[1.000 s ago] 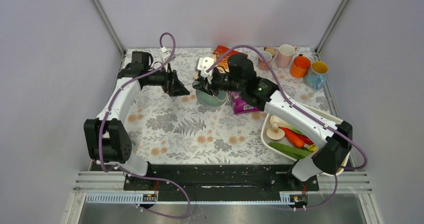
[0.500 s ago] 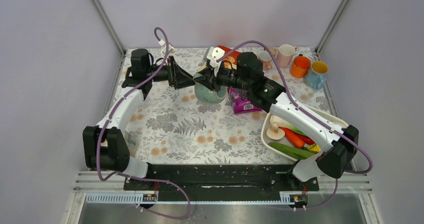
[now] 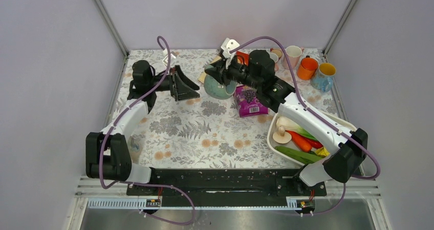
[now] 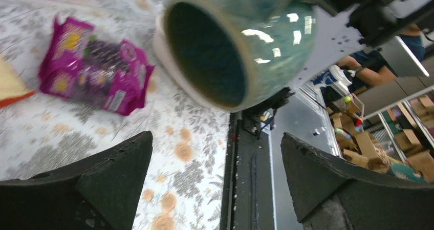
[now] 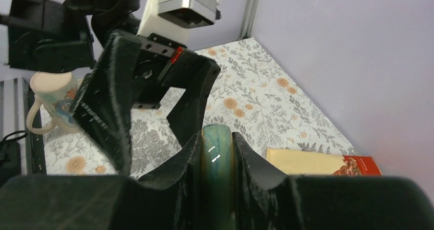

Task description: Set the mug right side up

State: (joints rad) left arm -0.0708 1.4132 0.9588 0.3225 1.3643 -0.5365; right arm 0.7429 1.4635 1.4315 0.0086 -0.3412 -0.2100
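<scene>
My right gripper [image 5: 217, 142] is partly closed, its two fingers pinching the handle of the green mug [image 5: 217, 161]. Only my right wrist camera shows that pinch plainly, since from above the arm covers it. My left gripper [image 3: 190, 86] stands wide open and holds nothing, just left of the mug and apart from it. Its own camera shows what the overhead view hides: the mug is tipped on its side in the air at the far middle of the table [image 3: 204, 132], its mouth facing my left gripper and a purple snack bag [image 4: 92, 76] lying beneath.
</scene>
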